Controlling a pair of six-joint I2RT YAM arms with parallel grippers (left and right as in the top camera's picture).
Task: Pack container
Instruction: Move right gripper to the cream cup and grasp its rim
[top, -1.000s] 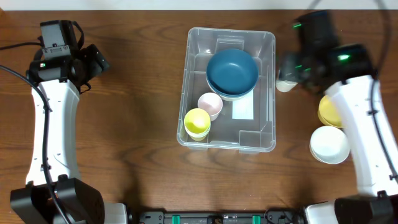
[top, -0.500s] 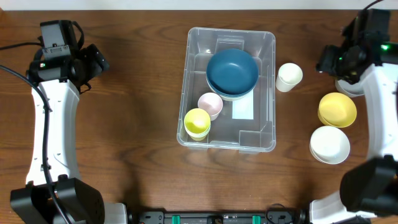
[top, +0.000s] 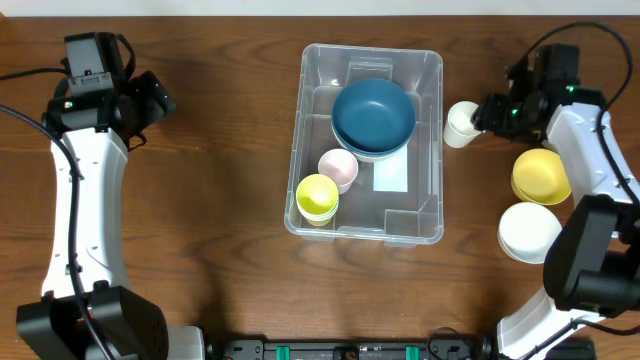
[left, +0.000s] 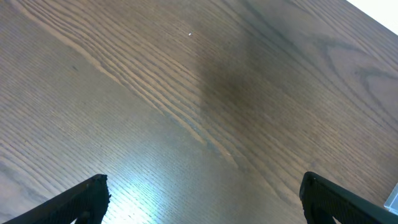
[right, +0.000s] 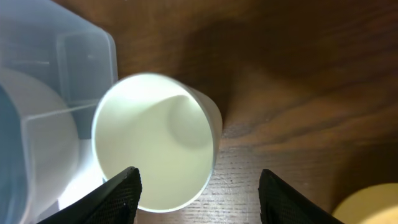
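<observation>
The clear plastic container (top: 367, 140) stands in the middle of the table, with its corner in the right wrist view (right: 74, 56). It holds stacked blue bowls (top: 373, 116), a pink cup (top: 338, 167), a yellow cup (top: 317, 197) and a white label (top: 391, 176). A white cup (top: 461, 124) stands just right of the container. My right gripper (top: 490, 112) is open beside it; in the right wrist view (right: 199, 186) the cup (right: 155, 155) lies partly between the fingers, untouched. My left gripper (left: 199, 196) is open and empty over bare wood at the far left.
A yellow bowl (top: 541, 177) and a white bowl (top: 530, 232) sit on the table at the right, below the right gripper. The table's wood (left: 186, 93) fills the left wrist view.
The right arm swung out to the far right, leaving the white cup standing beside the container, then came back left to the cup. The left arm has not moved.
</observation>
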